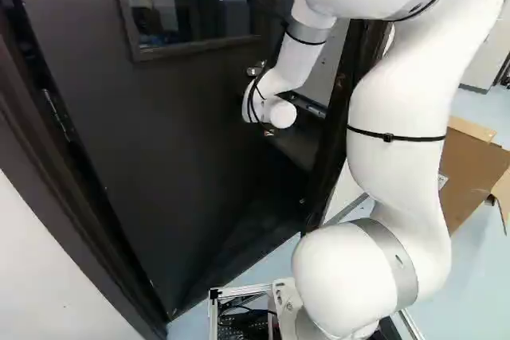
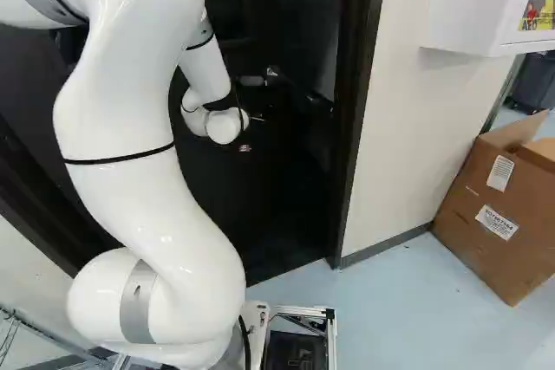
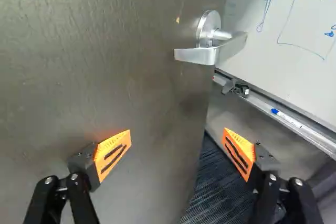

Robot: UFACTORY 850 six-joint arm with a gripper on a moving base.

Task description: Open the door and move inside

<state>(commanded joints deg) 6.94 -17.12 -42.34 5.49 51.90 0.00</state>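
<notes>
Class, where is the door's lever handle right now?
In the wrist view, the lever handle is ahead of the open gripper, mounted on the door near its free edge, with the whiteboard beyond.

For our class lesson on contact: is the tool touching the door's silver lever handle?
Apart. The wrist view shows the open tool short of the lever handle, with bare door visible between its orange pads and the handle.

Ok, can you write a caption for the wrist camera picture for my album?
Open gripper before a door standing ajar, its silver lever handle ahead, a marked whiteboard beyond.
</notes>
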